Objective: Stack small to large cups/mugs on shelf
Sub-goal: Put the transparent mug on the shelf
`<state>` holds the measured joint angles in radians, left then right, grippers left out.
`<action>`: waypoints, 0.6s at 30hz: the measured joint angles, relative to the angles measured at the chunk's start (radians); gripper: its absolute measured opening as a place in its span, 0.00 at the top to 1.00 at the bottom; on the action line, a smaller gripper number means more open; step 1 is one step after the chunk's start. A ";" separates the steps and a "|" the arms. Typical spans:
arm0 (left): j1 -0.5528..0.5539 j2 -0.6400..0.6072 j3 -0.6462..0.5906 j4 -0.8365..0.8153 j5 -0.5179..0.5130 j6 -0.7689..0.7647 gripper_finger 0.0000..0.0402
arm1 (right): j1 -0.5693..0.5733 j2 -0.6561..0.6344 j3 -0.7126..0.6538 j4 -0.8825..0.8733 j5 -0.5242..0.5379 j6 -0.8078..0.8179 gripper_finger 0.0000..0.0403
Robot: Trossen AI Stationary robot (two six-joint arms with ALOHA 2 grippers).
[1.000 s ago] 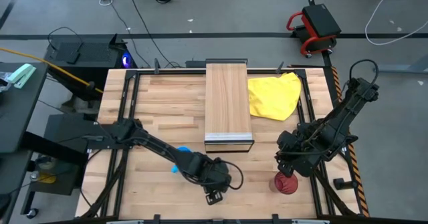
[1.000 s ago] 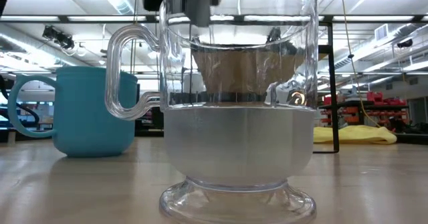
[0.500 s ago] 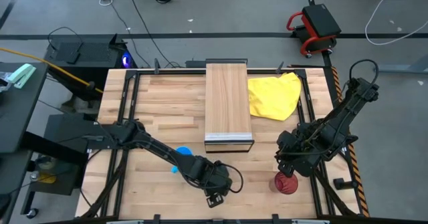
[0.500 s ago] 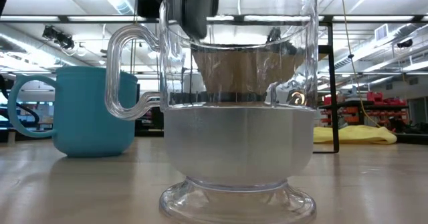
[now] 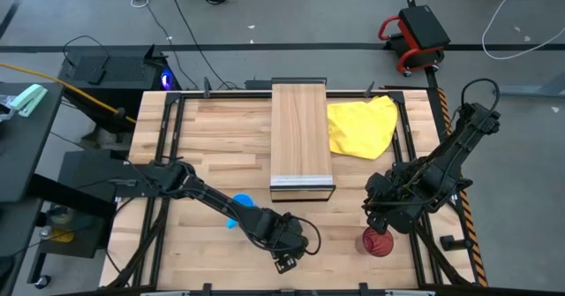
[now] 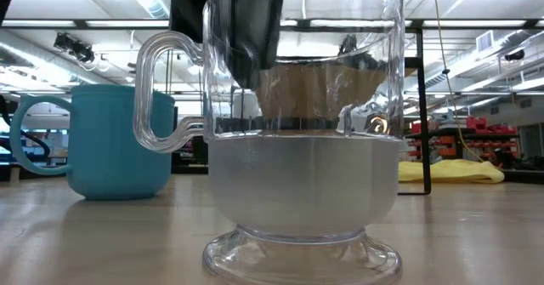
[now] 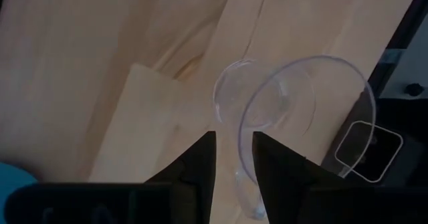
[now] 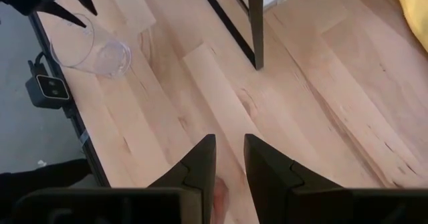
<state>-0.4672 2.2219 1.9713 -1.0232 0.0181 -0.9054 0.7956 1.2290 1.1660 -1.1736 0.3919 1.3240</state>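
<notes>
Yellow cloth (image 5: 362,125) lies on the table (image 5: 203,146) just right of the shelf (image 5: 300,141), touching or nearly touching its edge; nothing on the shelf board. No readable writing anywhere. Blue mug (image 6: 102,140) stands beside my left arm, partly hidden under it in the high view. Clear glass cup (image 6: 302,132) sits at the front table edge, close to the low camera. My left gripper (image 7: 234,174) is down over the cup, fingers narrowly apart with the rim wall between them; contact unclear. My right gripper (image 8: 229,164) hovers above the red tumbler (image 5: 377,241) at front right, fingers slightly spread, holding nothing.
</notes>
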 joint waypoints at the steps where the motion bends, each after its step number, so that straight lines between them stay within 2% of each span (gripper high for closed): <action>1: 0.002 0.000 0.000 0.001 0.000 -0.002 0.74 | 0.000 0.000 0.000 0.000 0.000 0.000 0.79; 6: 0.007 0.000 0.000 -0.002 -0.005 -0.016 0.77 | 0.000 0.000 0.000 0.000 0.004 0.000 0.79; 18: 0.019 0.000 0.000 -0.003 -0.006 -0.027 0.98 | 0.000 0.000 0.000 0.000 0.008 0.000 0.79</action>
<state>-0.4479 2.2219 1.9713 -1.0261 0.0121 -0.9322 0.7952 1.2289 1.1656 -1.1732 0.3995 1.3243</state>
